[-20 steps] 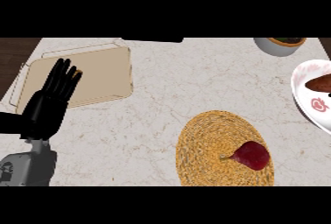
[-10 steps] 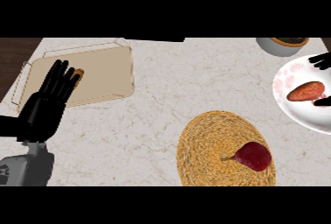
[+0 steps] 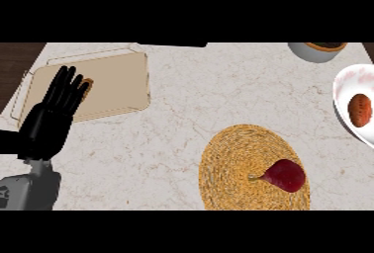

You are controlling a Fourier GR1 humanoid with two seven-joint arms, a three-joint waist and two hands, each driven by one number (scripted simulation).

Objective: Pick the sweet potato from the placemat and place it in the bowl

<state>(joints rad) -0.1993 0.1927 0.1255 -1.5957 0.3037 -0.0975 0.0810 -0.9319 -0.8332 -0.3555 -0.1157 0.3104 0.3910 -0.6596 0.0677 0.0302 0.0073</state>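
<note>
Marble counter [image 3: 190,99] under everything. Tan board [image 3: 110,89] just behind the left hand [image 3: 51,118], fingers spread straight, resting at the left edge. Woven placemat [image 3: 234,163] well right of the hand, dark red sweet potato [image 3: 283,175] on its right part. White bowl [image 3: 349,84] far right, orange-brown piece [image 3: 359,109] inside. Small cup [image 3: 315,50] at far top right.

No text, label, brand, number or sign can be read anywhere on the worktop [image 3: 182,99] or on the things that lie on it.
</note>
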